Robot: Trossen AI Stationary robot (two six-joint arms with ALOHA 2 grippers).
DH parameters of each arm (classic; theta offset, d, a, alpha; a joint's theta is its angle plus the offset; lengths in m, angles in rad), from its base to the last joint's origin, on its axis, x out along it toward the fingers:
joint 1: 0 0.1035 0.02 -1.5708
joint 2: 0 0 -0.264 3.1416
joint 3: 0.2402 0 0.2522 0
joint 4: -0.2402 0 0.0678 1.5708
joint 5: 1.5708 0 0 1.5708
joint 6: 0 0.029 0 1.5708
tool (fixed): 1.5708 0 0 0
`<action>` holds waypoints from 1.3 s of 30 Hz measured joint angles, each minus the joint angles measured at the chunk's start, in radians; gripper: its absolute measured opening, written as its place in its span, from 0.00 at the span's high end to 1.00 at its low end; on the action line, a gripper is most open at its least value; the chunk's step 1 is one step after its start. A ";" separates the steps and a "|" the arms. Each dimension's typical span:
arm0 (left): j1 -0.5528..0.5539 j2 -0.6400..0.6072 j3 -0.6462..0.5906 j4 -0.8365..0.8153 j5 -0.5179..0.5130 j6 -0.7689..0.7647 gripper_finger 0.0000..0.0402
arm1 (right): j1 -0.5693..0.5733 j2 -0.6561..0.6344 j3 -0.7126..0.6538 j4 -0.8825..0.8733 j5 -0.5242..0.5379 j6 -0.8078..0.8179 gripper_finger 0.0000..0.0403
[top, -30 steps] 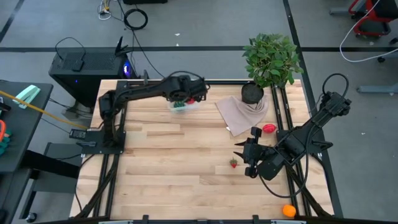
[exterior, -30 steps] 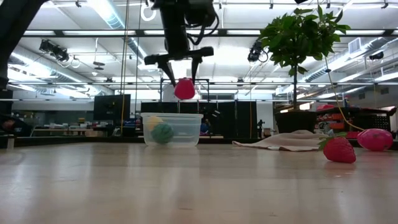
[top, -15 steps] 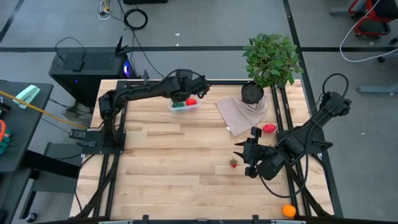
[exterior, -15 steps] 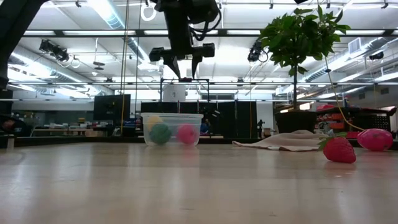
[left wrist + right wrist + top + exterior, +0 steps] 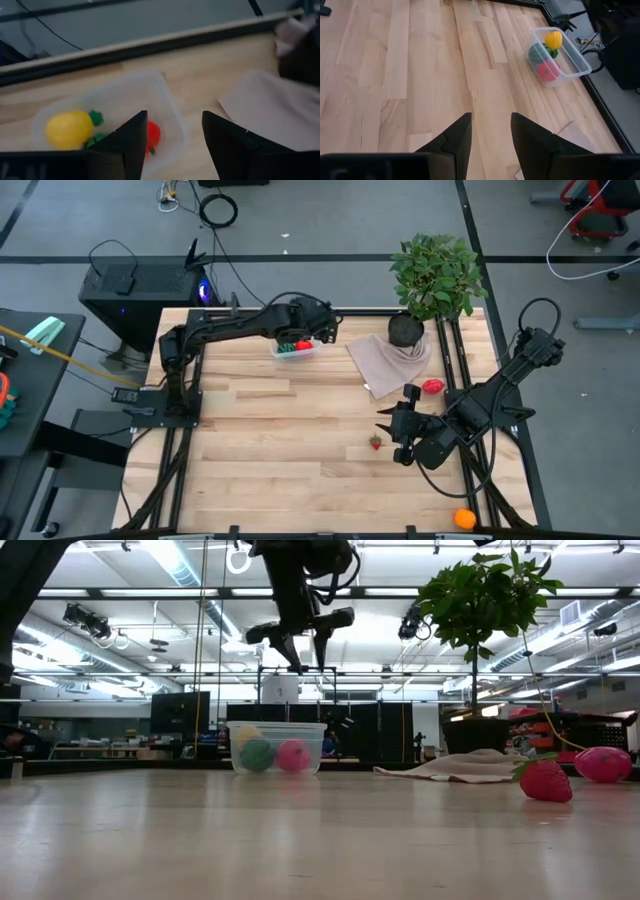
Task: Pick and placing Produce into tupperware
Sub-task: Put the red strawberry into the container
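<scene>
left gripper (image 5: 303, 652) hangs spread and empty above the small clear plastic tub (image 5: 296, 349) at the bench's far side. the tiny red strawberry (image 5: 376, 442) lies near-right, just left of the right gripper (image 5: 392, 427), also spread and empty; right arm is nearer.

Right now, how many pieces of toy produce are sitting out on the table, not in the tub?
3: a strawberry mid-table, a red piece beside the beige cloth, and an orange piece at the near right edge. Others may be hidden.
</scene>
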 joint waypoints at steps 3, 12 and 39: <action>-0.011 0.000 0.000 0.000 0.061 0.033 0.52 | 0.000 0.000 0.000 0.000 0.000 0.000 0.64; -0.054 0.000 0.000 0.001 0.204 0.296 0.56 | 0.000 0.000 0.000 -0.025 0.000 0.001 0.64; -0.500 -0.004 0.000 0.067 0.248 0.324 0.78 | 0.003 0.000 0.000 -0.154 -0.001 0.105 0.64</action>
